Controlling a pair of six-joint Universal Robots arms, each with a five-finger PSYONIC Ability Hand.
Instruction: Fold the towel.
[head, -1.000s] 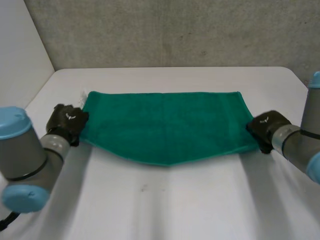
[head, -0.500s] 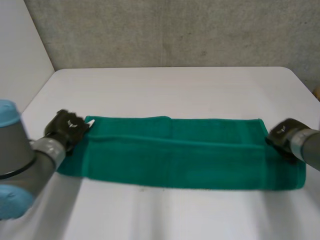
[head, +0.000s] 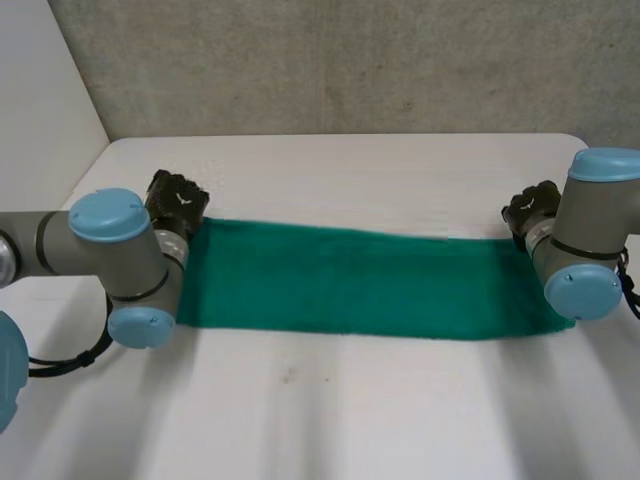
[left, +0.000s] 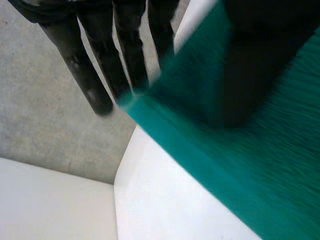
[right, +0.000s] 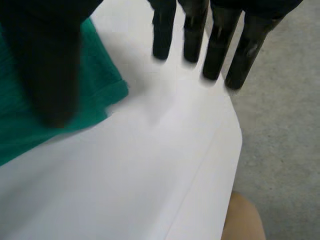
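1. Now, the white table (head: 350, 160) bore the green towel (head: 350, 285), a flat band running from 9 to 3 o'clock.
2. The left hand (head: 178, 198) sat at the towel's 10 o'clock corner, fingers straight, gripping nothing.
3. The right hand (head: 530, 208) sat at its 2 o'clock corner, fingers straight, gripping nothing.

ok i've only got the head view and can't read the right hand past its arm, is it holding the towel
Observer: No. In its wrist view the right hand has its fingers straight over bare table, clear of the towel.
Operator: and the thumb
Observer: The thumb sits over the towel's corner, well apart from the fingers, so nothing is pinched.
Operator: left hand the same
Observer: Yes. Its wrist view puts the towel's corner right at the left hand, but it grips nothing.
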